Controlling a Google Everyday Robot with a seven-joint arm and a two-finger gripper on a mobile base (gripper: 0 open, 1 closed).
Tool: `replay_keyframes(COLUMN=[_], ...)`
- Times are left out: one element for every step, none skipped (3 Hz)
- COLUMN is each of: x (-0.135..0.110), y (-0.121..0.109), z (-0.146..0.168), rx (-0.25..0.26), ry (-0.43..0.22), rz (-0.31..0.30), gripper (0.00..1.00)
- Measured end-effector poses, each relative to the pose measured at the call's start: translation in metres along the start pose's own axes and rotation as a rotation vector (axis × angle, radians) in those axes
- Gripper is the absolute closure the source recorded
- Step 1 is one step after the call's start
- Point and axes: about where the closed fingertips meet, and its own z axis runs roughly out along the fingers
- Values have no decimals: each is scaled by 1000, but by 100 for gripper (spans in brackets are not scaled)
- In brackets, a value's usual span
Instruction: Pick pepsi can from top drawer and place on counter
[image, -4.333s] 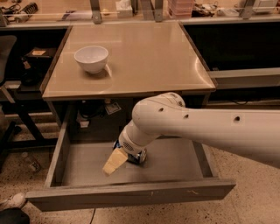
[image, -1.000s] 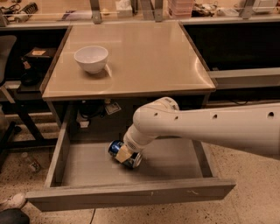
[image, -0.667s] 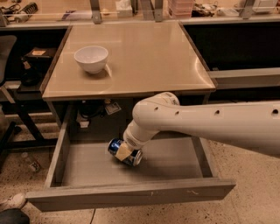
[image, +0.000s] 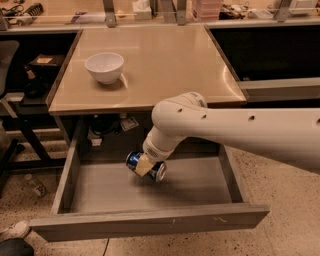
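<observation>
The pepsi can (image: 134, 161), blue with silver ends, lies sideways in my gripper (image: 145, 165), lifted a little above the flat grey bottom of the open top drawer (image: 150, 220). The gripper's tan fingers (image: 144, 164) are shut across the can's middle. My white arm (image: 235, 130) reaches in from the right, over the drawer. The beige counter (image: 165, 65) sits above and behind the drawer, with its front edge just above the gripper.
A white bowl (image: 104, 67) stands on the counter's left part. A cluttered bench with metal posts (image: 110, 10) runs along the back. A dark chair (image: 7, 90) and table legs stand at the left. Speckled floor lies around the drawer.
The gripper has closed on the can and raised it from the drawer bottom. In the last second it rose slightly and shifted a little right with the can.
</observation>
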Motion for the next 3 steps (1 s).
replay_keyframes(x=[0,5,13], y=[-16,-38,-56], z=[-16,-44,-75], rx=[22,55,106], ry=[10,15,30], rz=[8,50,83], gripper=[100,100,100])
